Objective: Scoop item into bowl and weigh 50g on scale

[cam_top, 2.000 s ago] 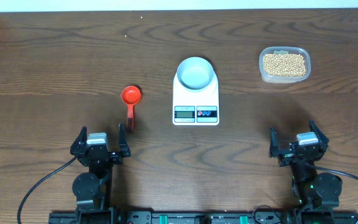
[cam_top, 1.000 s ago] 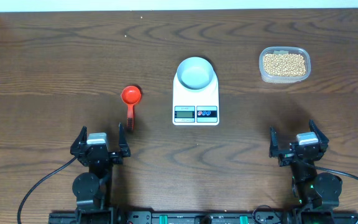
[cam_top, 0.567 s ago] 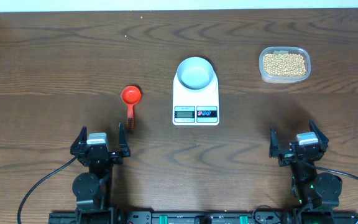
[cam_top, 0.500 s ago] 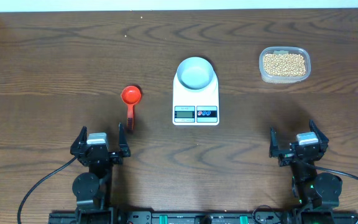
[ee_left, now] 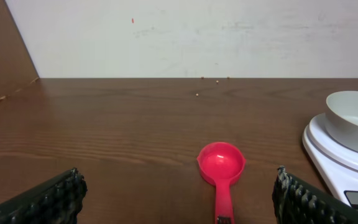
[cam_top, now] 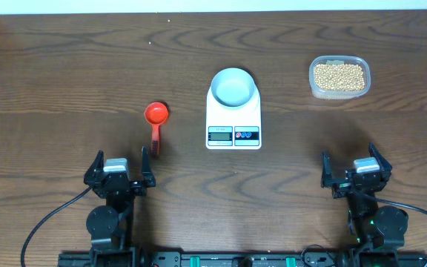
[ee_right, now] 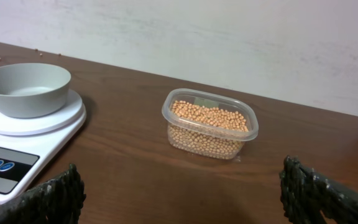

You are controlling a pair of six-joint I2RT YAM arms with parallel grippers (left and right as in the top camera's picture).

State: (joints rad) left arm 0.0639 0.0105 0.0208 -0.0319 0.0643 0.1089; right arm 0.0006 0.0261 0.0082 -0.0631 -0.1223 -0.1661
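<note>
The white bowl (cam_top: 233, 87) (ee_right: 25, 88) (ee_left: 355, 114) stands on the white scale (cam_top: 233, 127) (ee_right: 5, 157) at the table's middle. Beige beans (cam_top: 339, 76) (ee_right: 210, 117) fill a clear plastic container (cam_top: 339, 90) (ee_right: 209, 142) at the far right. A red scoop (cam_top: 156, 115) (ee_left: 221, 167) lies left of the scale, handle toward the front. My left gripper (cam_top: 120, 169) (ee_left: 179, 202) hangs open near the front edge, just in front of the scoop's handle. My right gripper (cam_top: 355, 169) (ee_right: 185, 193) hangs open at the front right, empty, well short of the container.
A few stray beans (ee_left: 197, 94) lie near the far table edge by the white wall. A brown board (ee_left: 2, 56) rises at the far left. Black cables (cam_top: 47, 219) trail from both arm bases at the front edge.
</note>
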